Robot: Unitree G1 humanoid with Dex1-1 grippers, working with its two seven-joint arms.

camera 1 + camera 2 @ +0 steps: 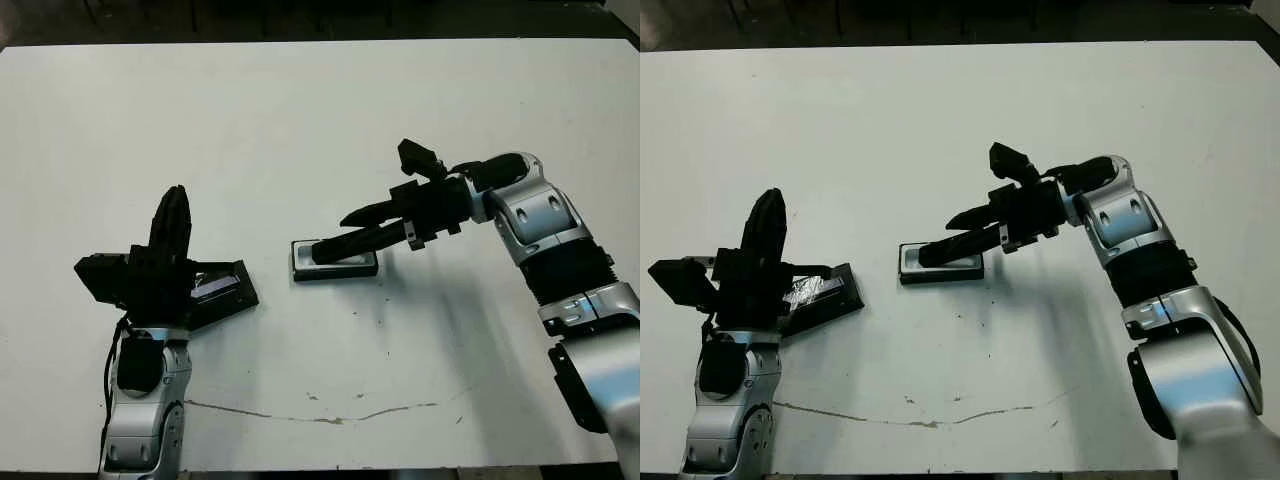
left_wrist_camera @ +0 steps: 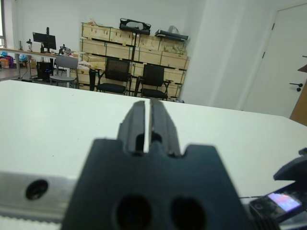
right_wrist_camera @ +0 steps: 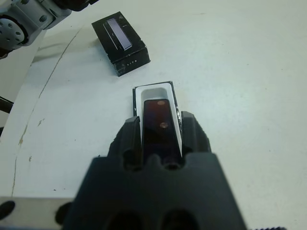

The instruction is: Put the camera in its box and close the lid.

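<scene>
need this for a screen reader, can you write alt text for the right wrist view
Seen along the right gripper, its two black fingers hold the camera over the white-lined box on the white table. Beyond the box lies the lid, black with a silvery-purple stripe, apart from it.

White printing on the lid point(image 3: 120, 42), too small to read, no other text

Room behind the white counter point(image 2: 57, 115) was pretty workshop-y: white walls, stacked wooden crates point(image 2: 129, 45) along the back, two black office chairs point(image 2: 134, 79) in front of them. A monitor point(image 2: 44, 39) sat on a desk at one side, and a white door point(image 2: 288, 57) at the other.
</scene>
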